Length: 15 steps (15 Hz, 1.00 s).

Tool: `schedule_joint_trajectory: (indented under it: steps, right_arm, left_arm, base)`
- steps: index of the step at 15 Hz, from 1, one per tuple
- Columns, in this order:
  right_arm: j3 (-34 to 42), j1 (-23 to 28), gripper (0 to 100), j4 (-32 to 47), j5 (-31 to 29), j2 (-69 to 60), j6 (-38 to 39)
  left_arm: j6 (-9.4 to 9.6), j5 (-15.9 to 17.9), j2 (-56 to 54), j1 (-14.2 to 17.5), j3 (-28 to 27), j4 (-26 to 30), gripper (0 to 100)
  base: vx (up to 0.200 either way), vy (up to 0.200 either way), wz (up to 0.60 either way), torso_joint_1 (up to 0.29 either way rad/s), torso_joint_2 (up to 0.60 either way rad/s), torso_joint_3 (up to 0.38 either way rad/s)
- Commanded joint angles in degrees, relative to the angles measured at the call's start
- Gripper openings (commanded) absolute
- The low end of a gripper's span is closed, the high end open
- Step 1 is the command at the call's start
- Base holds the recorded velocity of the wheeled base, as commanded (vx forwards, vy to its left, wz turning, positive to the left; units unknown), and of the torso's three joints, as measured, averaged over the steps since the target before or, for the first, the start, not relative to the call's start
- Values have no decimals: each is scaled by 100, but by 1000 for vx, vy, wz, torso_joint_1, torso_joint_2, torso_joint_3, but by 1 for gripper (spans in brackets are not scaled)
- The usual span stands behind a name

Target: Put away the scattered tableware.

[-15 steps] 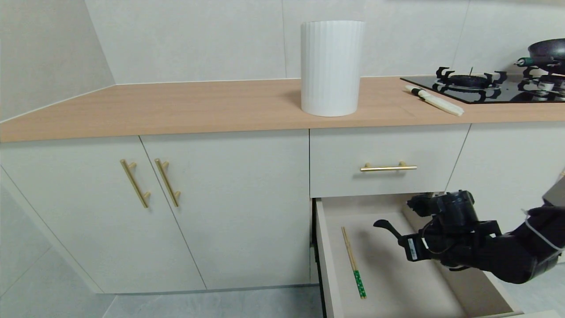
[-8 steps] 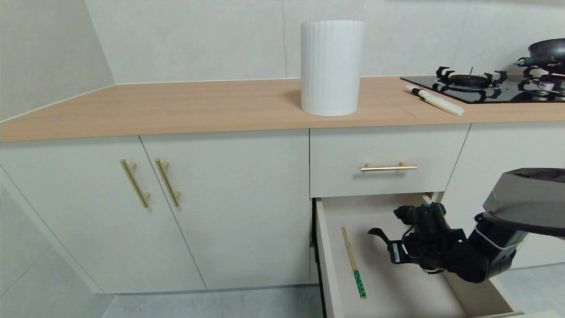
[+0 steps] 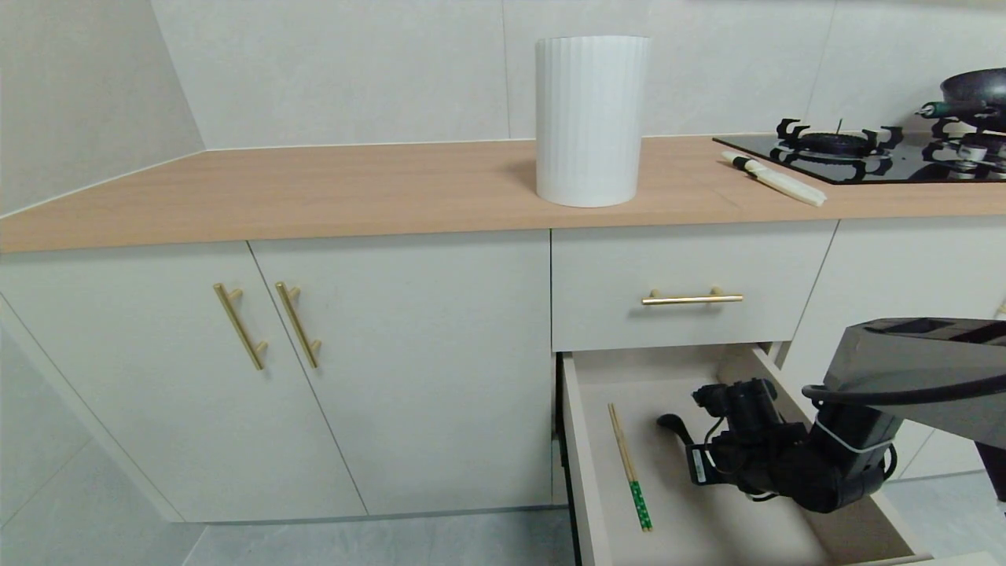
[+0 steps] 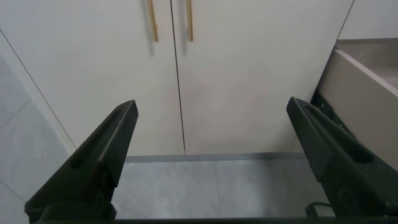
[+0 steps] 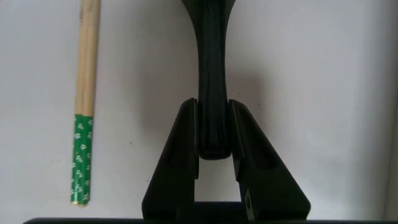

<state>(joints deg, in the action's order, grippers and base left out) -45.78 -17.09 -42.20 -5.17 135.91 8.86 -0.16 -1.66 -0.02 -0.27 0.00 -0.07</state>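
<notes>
One black spoon (image 5: pixel 211 59), pinched in the right claw (image 5: pixel 212 112), is sinking deeper into the drawer (image 3: pixel 579 448), at 3 o'clock of the chopsticks (image 3: pixel 629 468). Release is probably nearing.

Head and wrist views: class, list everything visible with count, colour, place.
ribbed container: 1, white, on countertop
hob: 1, black, countertop's right
pan: 1, dark, on hob
cream utensil: 1, cream, countertop beside hob
cabinet doors: 2, pale grey, under countertop
open drawer: 1, pale, pulled out
closed drawer: 1, pale grey, above open drawer
chopsticks: 1 pair, wood, green ends, in open drawer
black utensil: 1, black, over open drawer
right gripper: 1, black, shut on black utensil
left gripper: 1, black, open, facing cabinet doors
</notes>
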Motion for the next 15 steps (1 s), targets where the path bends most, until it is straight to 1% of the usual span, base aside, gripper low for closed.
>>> schedule_joint_trajectory:
  steps: [1, 4, 5, 11, 15]
  right_arm:
    - [-10, 13, 0, -7, -2, 23, 1]
    - [-2, 13, 0, -16, -2, -12, 1]
    - [-2, 13, 100, -16, -2, -12, 10]
    - [25, 13, 100, -16, -2, -56, 10]
    - [227, 13, 100, -16, -2, -443, 19]
  left_arm:
    - [-2, -1, 2, 0, 0, -1, 100]
    - [-2, -1, 2, -8, 0, -1, 100]
    - [-2, -1, 2, 0, 0, -1, 100]
    - [-2, -1, 2, 0, 0, -1, 100]
    - [-2, -1, 2, 0, 0, 7, 100]
  base:
    - [0, 0, 0, 0, 0, 0]
    - [0, 0, 0, 0, 0, 0]
    - [0, 0, 0, 0, 0, 0]
    - [0, 0, 0, 0, 0, 0]
    - [0, 0, 0, 0, 0, 0]
